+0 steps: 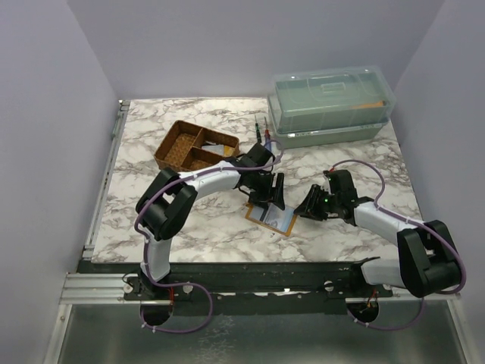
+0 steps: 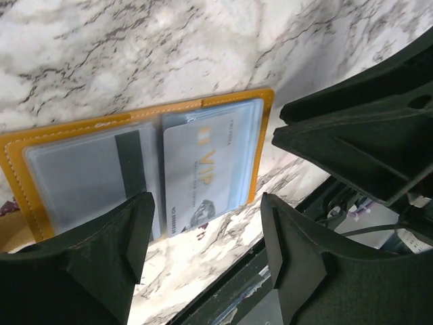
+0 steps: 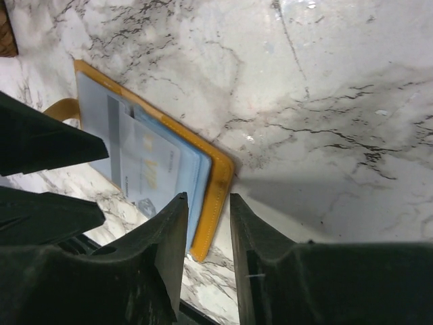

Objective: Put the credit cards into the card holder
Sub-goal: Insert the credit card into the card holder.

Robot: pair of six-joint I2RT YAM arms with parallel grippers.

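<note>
Your left claw [image 2: 206, 210] hangs released above the open mustard-orange card holder [image 2: 81, 169], pale plastic credit card [image 2: 210, 162] tucked inside; your right claw [image 3: 208, 203], narrowly parted and empty, at its edge.

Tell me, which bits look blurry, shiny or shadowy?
Left wrist: the left hand sits at the lens, so it looks dark and soft, while the credit card stays readable. Right wrist: glare on the marble table, and a grey shadow beside the card holder. Top external: even, soft light.
</note>
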